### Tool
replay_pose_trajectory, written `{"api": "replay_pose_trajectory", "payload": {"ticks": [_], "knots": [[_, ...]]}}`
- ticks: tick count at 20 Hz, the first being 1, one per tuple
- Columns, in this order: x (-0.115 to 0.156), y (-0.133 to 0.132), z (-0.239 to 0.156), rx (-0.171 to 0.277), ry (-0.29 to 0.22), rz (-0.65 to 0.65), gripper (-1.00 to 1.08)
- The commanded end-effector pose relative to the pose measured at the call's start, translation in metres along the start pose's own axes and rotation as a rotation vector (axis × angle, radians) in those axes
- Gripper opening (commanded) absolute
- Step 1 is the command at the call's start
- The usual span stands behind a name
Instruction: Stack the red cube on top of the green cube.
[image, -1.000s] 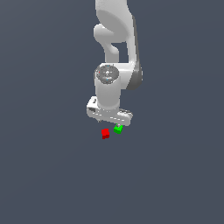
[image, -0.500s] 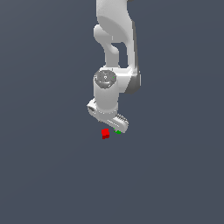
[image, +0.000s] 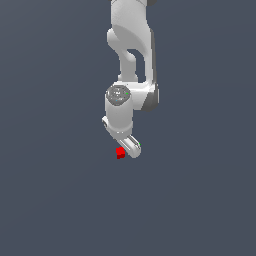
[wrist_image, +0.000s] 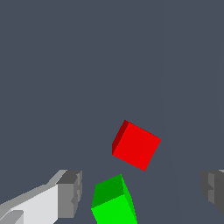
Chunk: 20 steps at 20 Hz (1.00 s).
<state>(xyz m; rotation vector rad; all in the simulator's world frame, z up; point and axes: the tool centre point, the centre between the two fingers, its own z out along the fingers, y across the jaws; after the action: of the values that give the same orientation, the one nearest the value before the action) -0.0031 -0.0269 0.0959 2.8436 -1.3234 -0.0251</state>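
Note:
The red cube (image: 120, 153) lies on the dark grey floor just beside my white gripper (image: 129, 148), toward the exterior view's left. In the wrist view the red cube (wrist_image: 136, 145) sits a little beyond the fingertips, apart from the green cube (wrist_image: 113, 201). The green cube lies between the two grey fingertips (wrist_image: 70, 192), nearer that one than the other. The gripper (wrist_image: 142, 190) is open and holds nothing. In the exterior view the green cube is hidden behind the hand.
The plain dark grey floor (image: 60, 200) spreads on all sides. The white arm (image: 131, 45) rises straight up above the cubes.
The arm has come down and the hand has turned. The hand now covers the green cube in the exterior view. The cubes have not moved.

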Motion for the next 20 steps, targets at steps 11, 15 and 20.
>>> {"api": "replay_pose_trajectory", "payload": {"ticks": [11,15,20], "knots": [[0.006,0.005,0.019,0.010,0.007,0.347,1.00],[0.007,0.007,0.022,0.012,0.009,0.415,1.00],[0.007,0.008,0.025,0.014,0.009,0.465,1.00]]}}
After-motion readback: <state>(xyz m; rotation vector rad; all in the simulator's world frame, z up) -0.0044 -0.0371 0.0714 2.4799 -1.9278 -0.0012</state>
